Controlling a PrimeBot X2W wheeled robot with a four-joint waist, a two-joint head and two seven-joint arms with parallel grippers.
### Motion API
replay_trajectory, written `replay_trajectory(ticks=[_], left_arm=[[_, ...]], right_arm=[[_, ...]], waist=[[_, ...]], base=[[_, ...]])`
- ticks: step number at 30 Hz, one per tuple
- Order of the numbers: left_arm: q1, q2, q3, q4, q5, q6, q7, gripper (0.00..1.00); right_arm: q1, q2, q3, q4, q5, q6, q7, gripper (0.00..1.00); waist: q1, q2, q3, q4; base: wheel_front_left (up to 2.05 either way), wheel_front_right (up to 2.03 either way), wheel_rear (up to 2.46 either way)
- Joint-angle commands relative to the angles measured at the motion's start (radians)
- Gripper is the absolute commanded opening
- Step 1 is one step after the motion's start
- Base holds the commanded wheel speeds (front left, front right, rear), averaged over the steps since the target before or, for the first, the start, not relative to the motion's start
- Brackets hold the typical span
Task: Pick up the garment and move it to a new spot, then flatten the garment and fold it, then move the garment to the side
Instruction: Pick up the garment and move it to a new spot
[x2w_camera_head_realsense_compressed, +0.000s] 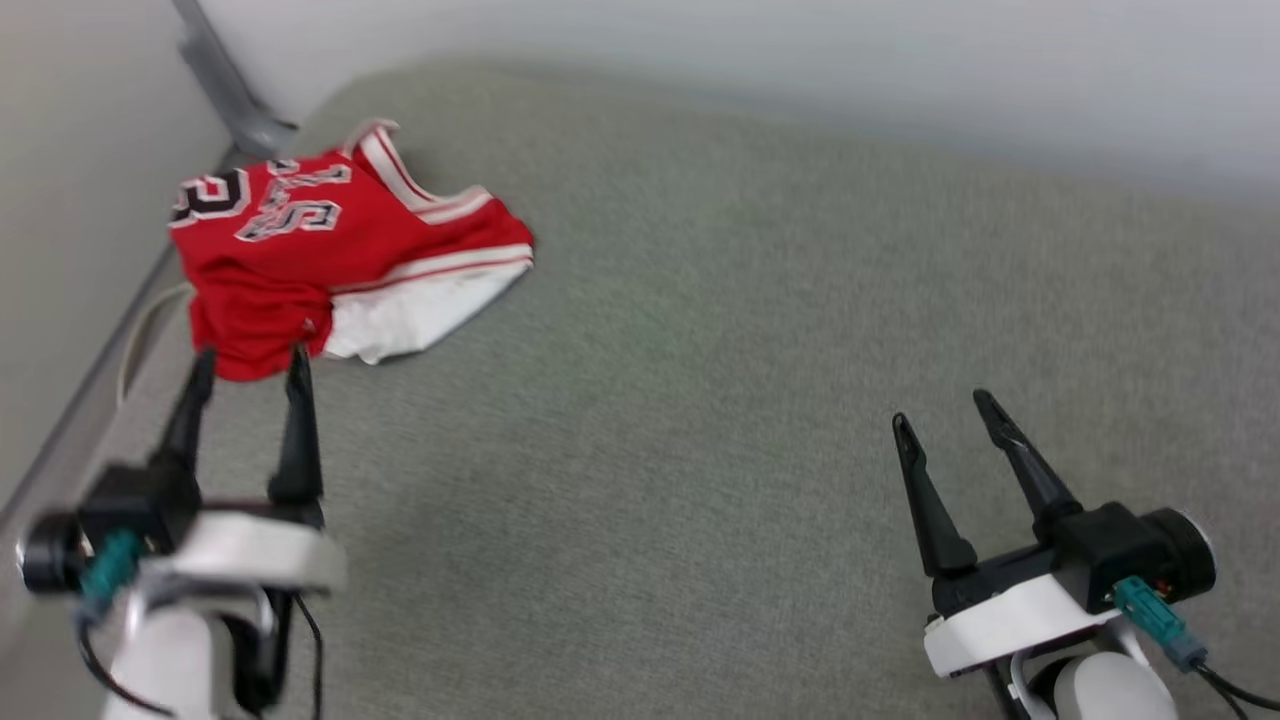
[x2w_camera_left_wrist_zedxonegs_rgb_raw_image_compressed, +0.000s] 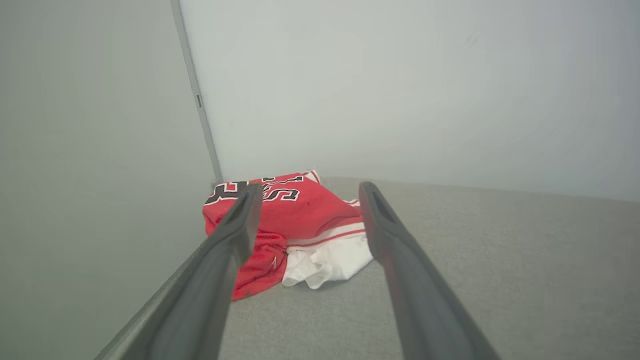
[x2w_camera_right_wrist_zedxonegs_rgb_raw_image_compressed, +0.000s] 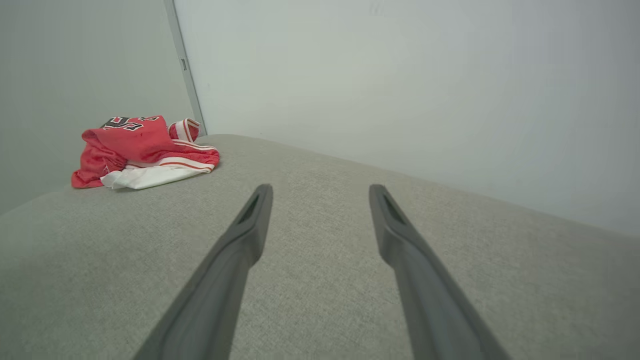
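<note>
Fingers (x2w_camera_head_realsense_compressed: 297, 420) of the left hand (x2w_camera_head_realsense_compressed: 250, 355) stand spread wide and released, gripping nothing, and they point toward the far left corner. In the head view their tips reach the near, rumpled red edge of the shirt (x2w_camera_head_realsense_compressed: 330, 240). They do not touch the cloth but hover well above the counter. The left wrist view looks along the same two fingers: the shirt lies straight ahead, partly behind the left finger and between the pair.

The shirt is a crumpled heap, not flat. Its red body faces up with black, white-outlined lettering and a "3" toward the far left. Red-and-white striped trim runs across it, and a white sleeve spills out on the near right side. It lies on the counter (x2w_camera_head_realsense_compressed: 700, 350), which is covered in grey woven fabric, in the far left corner. It is close to the left wall (x2w_camera_head_realsense_compressed: 60, 200) and to a grey post (x2w_camera_head_realsense_compressed: 225, 90) that rises where the walls meet. A pale cord (x2w_camera_head_realsense_compressed: 140, 330) loops along the counter's left edge beside the shirt.

Well apart, at the lower right of the head view, the right hand (x2w_camera_head_realsense_compressed: 941, 407) is also spread and released above bare counter fabric. A teal plug (x2w_camera_head_realsense_compressed: 1145, 600) sits at its wrist.
</note>
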Motion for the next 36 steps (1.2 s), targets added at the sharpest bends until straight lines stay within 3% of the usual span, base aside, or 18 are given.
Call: replay_trajectory(ticks=[1,7,11,15,21,30,31,32,36], left_arm=[[-0.056,0.025,0.006,0.032,-0.003,-0.004,-0.002,1.0],[-0.332,0.214,-0.078,0.271,-0.041,-0.018,0.086,1.0],[-0.466,0.372,-0.286,0.35,-0.171,-0.018,0.226,1.0],[-0.577,0.508,-0.423,0.399,-0.305,-0.018,0.355,1.0],[-0.672,0.609,-0.552,0.466,-0.457,-0.018,0.458,1.0],[-0.718,0.641,-0.716,0.551,-0.599,-0.02,0.521,1.0],[-0.716,0.636,-0.741,0.555,-0.622,-0.02,0.533,0.75],[-0.712,0.634,-0.764,0.553,-0.645,-0.02,0.54,0.0],[-0.717,0.648,-0.817,0.543,-0.714,-0.021,0.485,0.0]], right_arm=[[-0.02,0.001,-0.009,-0.006,-0.013,-0.001,-0.002,1.0],[-0.068,0.001,-0.046,-0.039,-0.06,-0.001,-0.003,1.0],[-0.096,0.001,-0.064,-0.063,-0.076,-0.001,-0.003,1.0],[-0.108,0.001,-0.061,-0.08,-0.081,-0.001,-0.002,1.0],[-0.12,0.0,-0.06,-0.091,-0.088,-0.001,-0.002,1.0],[-0.127,-0.002,-0.066,-0.102,-0.115,-0.001,0.001,1.0],[-0.125,-0.002,-0.067,-0.102,-0.116,-0.001,0.001,1.0],[-0.124,-0.002,-0.068,-0.102,-0.12,-0.001,0.002,1.0],[-0.125,-0.003,-0.067,-0.098,-0.123,-0.001,0.001,1.0]], waist=[[-0.0001,0.0,0.112,-0.042],[-0.0001,0.0,0.255,-0.083],[-0.0001,0.0,0.323,-0.106],[-0.0001,0.0,0.37,-0.127],[-0.0001,0.0,0.42,-0.161],[-0.0001,0.0,0.466,-0.18],[-0.0001,0.0,0.467,-0.18],[-0.0001,0.0,0.468,-0.179],[-0.0001,0.0,0.452,-0.173]], base=[[0.0,0.0,0.0],[0.0,0.0,0.0],[0.0,0.0,0.0],[0.0,0.0,0.0],[0.0,0.0,0.0],[0.0,0.0,0.0],[0.0,0.0,0.0],[0.0,0.0,0.0],[0.0,0.0,0.0]])
